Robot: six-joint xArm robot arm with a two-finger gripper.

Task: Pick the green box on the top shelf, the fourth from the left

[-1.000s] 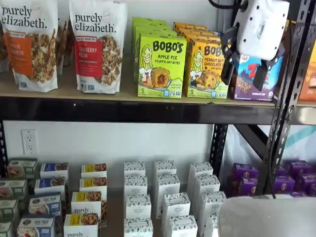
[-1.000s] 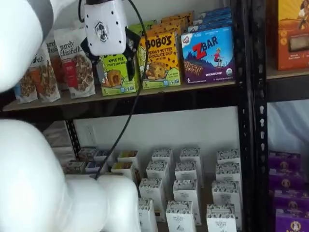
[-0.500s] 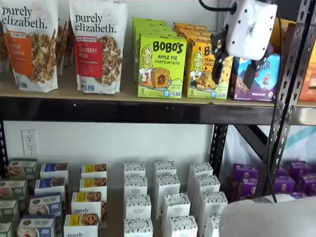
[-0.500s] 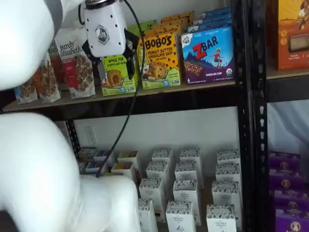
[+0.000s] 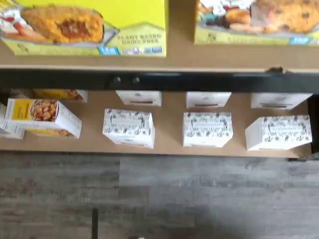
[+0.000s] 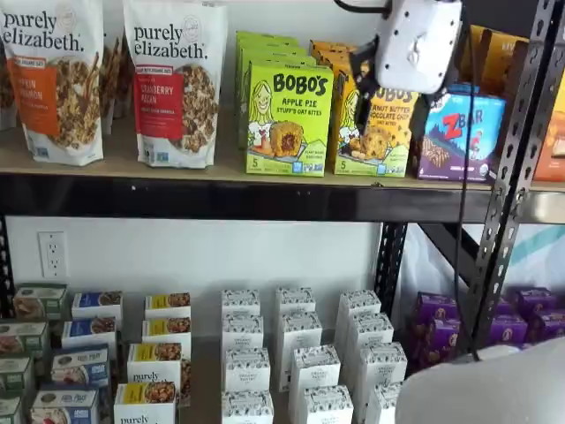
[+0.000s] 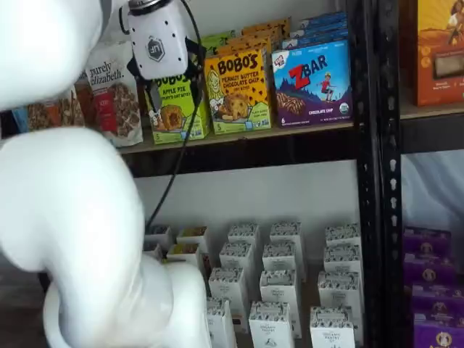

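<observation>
Lime-green cardboard marks the box I am after: the green box (image 6: 289,117) stands upright on the top shelf (image 6: 221,196), a tan board with a thick black front beam, and it is free of my gripper (image 6: 386,88). In a shelf view the gripper's white body hangs in front of the yellow-orange Bobo's box (image 6: 375,131), so the green box sits just beside the gripper, one place over toward the granola bags (image 6: 177,79). A blue-purple ZBar box (image 6: 459,132) stands on the gripper's other side. In a shelf view my gripper (image 7: 172,85) overlaps the upper part of the green box (image 7: 175,110), with its cable trailing down past the shelf beam. Its black fingers stand spread as wide as they go, with nothing between them; I have hold of nothing. From the wrist view I look down on the lower edge of the green box (image 5: 84,27) at the shelf's black beam, with small white boxes (image 5: 128,128) on the lower level below the gripper and grey wood-look floor (image 5: 159,199) beyond.
</observation>
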